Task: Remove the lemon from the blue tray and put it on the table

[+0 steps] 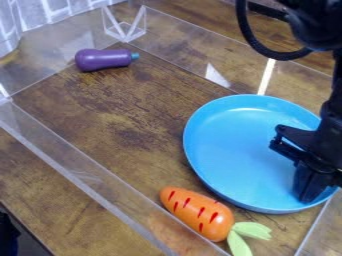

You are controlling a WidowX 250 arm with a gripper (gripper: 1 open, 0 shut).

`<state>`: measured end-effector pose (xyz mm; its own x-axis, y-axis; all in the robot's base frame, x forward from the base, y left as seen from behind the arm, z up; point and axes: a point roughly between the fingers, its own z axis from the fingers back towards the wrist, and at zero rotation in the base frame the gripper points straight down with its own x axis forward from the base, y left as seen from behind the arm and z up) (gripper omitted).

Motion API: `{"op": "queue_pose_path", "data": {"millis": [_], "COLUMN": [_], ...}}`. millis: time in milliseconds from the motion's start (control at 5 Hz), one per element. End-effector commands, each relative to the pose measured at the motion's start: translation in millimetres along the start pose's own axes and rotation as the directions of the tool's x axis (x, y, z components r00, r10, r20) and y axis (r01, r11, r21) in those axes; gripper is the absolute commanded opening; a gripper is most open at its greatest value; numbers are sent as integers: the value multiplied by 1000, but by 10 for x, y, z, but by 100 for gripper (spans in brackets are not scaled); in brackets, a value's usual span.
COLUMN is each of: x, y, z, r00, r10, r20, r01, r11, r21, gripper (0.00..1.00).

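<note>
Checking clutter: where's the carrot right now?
Camera view, bottom centre: the carrot lies on the table, just outside the blue tray's near-left rim.

The lemon can't be made out anywhere, so whether anything is pinched between the jaws can't be told either. The gripper is cut off by the right edge, and its tips are lost in black against the blue tray's right rim. The arm is chopped by the top edge. The carrot's green leaves are clipped at the bottom edge.
</note>
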<state>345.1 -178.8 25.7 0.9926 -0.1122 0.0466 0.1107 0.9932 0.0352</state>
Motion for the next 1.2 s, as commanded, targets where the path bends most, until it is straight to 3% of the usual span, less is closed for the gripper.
{"op": "queue_pose_path", "data": {"millis": [0, 400, 600, 800, 1000], "x": [80, 65, 74, 79, 76], "y": [-29, 31, 8, -20, -35], "z": [130, 283, 310, 333, 350], "r00": [999, 993, 999, 997, 987], "r10": [-39, 112, 18, -75, -154], "r20": [32, 24, 28, 31, 32], "r01": [40, -113, -18, 75, 154], "r11": [999, 994, 1000, 997, 988], "r21": [-10, 4, 3, 2, 3], "gripper": [0, 0, 0, 100, 0]}}
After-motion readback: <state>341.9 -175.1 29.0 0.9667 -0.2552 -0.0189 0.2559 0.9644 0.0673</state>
